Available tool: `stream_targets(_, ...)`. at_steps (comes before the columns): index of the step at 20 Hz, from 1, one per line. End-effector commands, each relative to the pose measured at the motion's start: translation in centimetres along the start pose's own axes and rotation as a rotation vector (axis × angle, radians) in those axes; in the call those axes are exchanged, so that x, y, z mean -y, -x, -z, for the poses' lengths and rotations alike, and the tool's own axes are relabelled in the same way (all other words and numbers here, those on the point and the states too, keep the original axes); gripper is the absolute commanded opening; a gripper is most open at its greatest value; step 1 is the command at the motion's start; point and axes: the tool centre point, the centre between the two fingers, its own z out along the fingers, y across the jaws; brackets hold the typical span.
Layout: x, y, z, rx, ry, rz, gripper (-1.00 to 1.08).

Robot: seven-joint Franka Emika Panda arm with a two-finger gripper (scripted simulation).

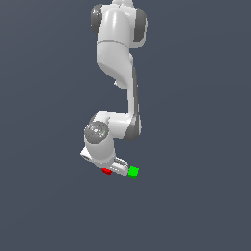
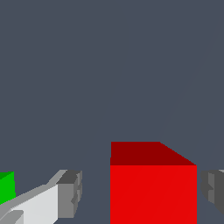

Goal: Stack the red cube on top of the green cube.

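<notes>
Fingers spread wide, the gripper (image 2: 140,192) straddles the red cube (image 2: 153,192) without touching it, lined up for a grab; the green cube (image 1: 133,171) waits just beside on the floor.

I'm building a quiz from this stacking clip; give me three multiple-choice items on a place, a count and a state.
1. In the exterior view, where is the small bright green cube relative to the white robot gripper?
A. at its right
B. at its left
C. on top of it

2. How many cubes show?
A. one
B. two
C. three

3. How does the small bright red cube sit at the gripper?
A. clamped tight
B. between open fingers, gaps on both sides
C. far outside them

Answers: 1 A, green shows at the gripper's right end; 2 B, only one red and one green appear; 3 B, the wrist view shows floor between cube and each finger.
</notes>
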Motion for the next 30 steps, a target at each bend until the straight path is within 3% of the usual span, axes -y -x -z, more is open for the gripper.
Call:
stream_targets(1,0.0,-0.1,-0.5,-0.002,0.000,0.000,1.00)
stream_targets(5,0.1,-0.2,-0.4,-0.002,0.000,0.001,1.00)
stream_targets(6,0.1,-0.2,-0.4,-0.002,0.000,0.001,-1.00)
stream_targets(20,0.1,-0.1,0.0,-0.001,0.000,0.001,-1.00)
stream_targets(30,0.0,0.0,6.0,-0.001,-0.001,0.000,-1.00)
